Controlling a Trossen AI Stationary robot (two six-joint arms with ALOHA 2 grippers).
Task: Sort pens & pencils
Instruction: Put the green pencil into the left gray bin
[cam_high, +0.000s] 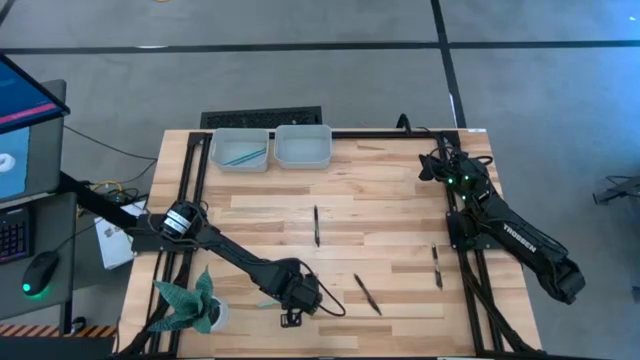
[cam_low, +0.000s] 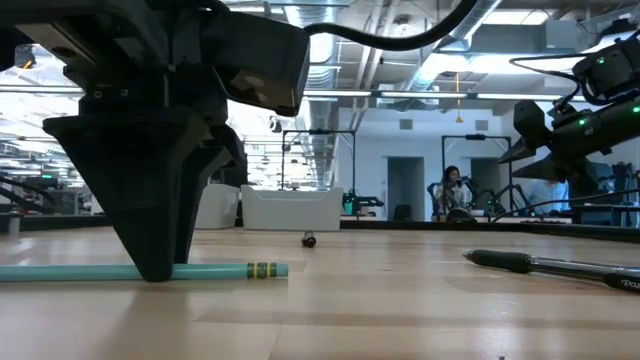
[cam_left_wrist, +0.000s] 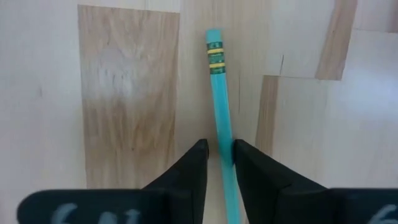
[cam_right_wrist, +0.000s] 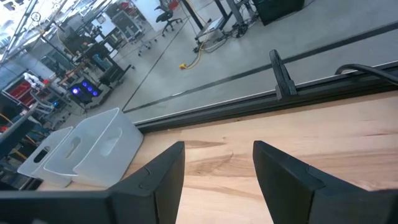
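Observation:
A teal pencil (cam_left_wrist: 217, 93) with a green-and-yellow band near one end lies flat on the table near its near edge, and my left gripper (cam_left_wrist: 219, 155) is down around it, not yet shut on it. Two more teal pencils lie in the left bin (cam_high: 240, 150). Three black pens (cam_high: 316, 225) (cam_high: 366, 293) (cam_high: 437, 267) lie flat on the wood. My right gripper (cam_right_wrist: 217, 162) hovers open over the table's far right part (cam_high: 437, 165), touching nothing. My left gripper has the teal pencil's shaft (cam_left_wrist: 222, 137) between its two fingers, not yet pinched, some way back from the banded end (cam_low: 262, 270). The fingers (cam_low: 155, 250) come from above, pointing down, and lie across the pencil. The pencil lies flat on the table.
Two pale bins stand at the far edge; the right bin (cam_high: 303, 146) shows nothing inside. A teal spiky potted plant (cam_high: 195, 305) stands at the near left corner, close beside the left arm. Bare wood lies between the pens in the table's middle.

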